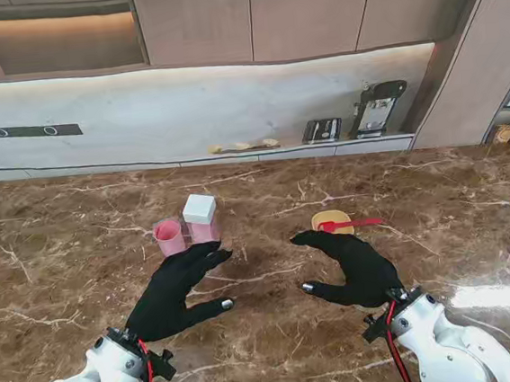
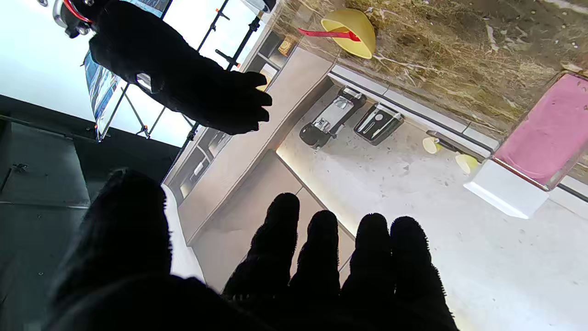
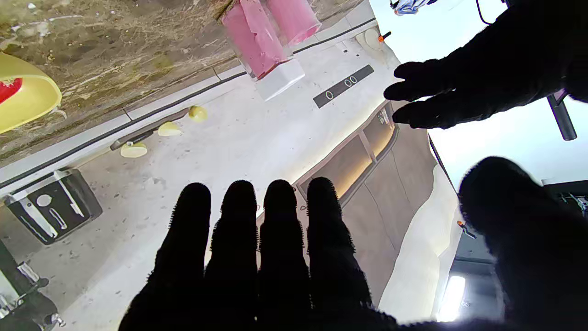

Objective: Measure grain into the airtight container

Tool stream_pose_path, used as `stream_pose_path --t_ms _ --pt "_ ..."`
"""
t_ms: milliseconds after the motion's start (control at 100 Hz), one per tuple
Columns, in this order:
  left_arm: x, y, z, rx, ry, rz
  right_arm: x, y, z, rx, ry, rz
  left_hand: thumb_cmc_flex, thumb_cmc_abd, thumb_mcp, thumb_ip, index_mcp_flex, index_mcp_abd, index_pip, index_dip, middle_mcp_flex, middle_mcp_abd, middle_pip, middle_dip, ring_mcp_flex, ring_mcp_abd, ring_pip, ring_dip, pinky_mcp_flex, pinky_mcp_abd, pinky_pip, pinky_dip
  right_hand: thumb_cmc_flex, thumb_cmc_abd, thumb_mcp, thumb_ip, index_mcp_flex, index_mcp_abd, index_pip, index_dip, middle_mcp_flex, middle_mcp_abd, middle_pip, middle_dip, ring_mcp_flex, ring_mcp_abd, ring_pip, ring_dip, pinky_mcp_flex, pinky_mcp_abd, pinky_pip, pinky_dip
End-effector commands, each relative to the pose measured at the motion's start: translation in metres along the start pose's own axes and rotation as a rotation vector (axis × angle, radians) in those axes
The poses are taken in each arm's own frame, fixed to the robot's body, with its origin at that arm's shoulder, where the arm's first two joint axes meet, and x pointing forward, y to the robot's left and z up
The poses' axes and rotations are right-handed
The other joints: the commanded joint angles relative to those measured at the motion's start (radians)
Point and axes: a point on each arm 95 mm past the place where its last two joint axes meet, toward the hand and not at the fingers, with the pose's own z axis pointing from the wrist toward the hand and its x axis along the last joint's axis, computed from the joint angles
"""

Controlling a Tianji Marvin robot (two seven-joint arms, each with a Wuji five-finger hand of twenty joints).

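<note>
A clear container with pink contents and a white lid [image 1: 201,219] stands upright on the marble table, and a pink cup [image 1: 169,237] sits just left of it. The same container [image 2: 542,133] shows in the left wrist view. In the right wrist view the container [image 3: 257,46] and the cup [image 3: 294,18] stand side by side. A yellow bowl [image 1: 332,221] holds a red scoop [image 1: 349,224] on the right. My left hand [image 1: 175,293] hovers open just nearer to me than the cup and container. My right hand [image 1: 357,267] is open, fingertips close to the bowl [image 2: 349,27].
The brown marble table [image 1: 269,334] stretches wide around both hands. Behind its far edge a white counter carries a black coffee machine [image 1: 375,107], a small black appliance [image 1: 321,130] and some yellowish items [image 1: 243,145].
</note>
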Motion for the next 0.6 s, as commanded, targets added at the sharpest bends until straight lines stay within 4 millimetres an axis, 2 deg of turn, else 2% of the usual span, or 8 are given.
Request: stream_pose_path --t_ms 0,310,590 --pt "0.001 0.003 -0.002 -0.004 -0.003 -0.003 0.0 -0.003 -0.002 0.017 -0.005 0.006 0.001 0.038 -0.003 0.014 0.013 -0.006 0.0 -0.007 0.016 -0.001 0.007 -0.001 0.031 -0.019 0.016 0.01 -0.005 -0.025 0.018 0.005 0.0 -0.005 -0.01 -0.057 0.005 -0.018 0.007 0.01 0.015 -0.008 -0.004 0.016 0.015 -0.007 -0.003 0.013 -0.003 -0.008 0.017 0.006" --pt "-0.002 0.003 -0.003 -0.01 -0.008 0.003 -0.003 0.0 -0.003 0.009 -0.015 -0.01 0.003 0.036 -0.003 0.014 0.012 -0.003 0.0 -0.007 0.016 0.0 0.007 0.0 0.031 -0.018 0.016 0.01 -0.005 -0.024 0.018 0.006 0.007 -0.007 -0.006 -0.057 0.006 -0.016 0.008 0.011 0.015 -0.006 -0.004 0.016 0.015 -0.003 -0.003 0.013 -0.004 -0.006 0.017 0.007" --pt "-0.012 0.005 -0.006 -0.03 -0.019 0.011 -0.009 0.017 -0.008 -0.001 -0.068 -0.124 0.004 0.035 -0.004 0.014 0.009 -0.004 -0.003 -0.008 0.013 0.0 0.005 -0.001 0.028 -0.017 0.015 0.009 -0.007 -0.022 0.016 0.004 0.046 -0.042 -0.01 -0.064 0.004 -0.018 0.007 0.011 0.019 -0.008 0.0 0.021 0.015 0.006 0.001 0.019 -0.009 0.013 0.023 0.014"
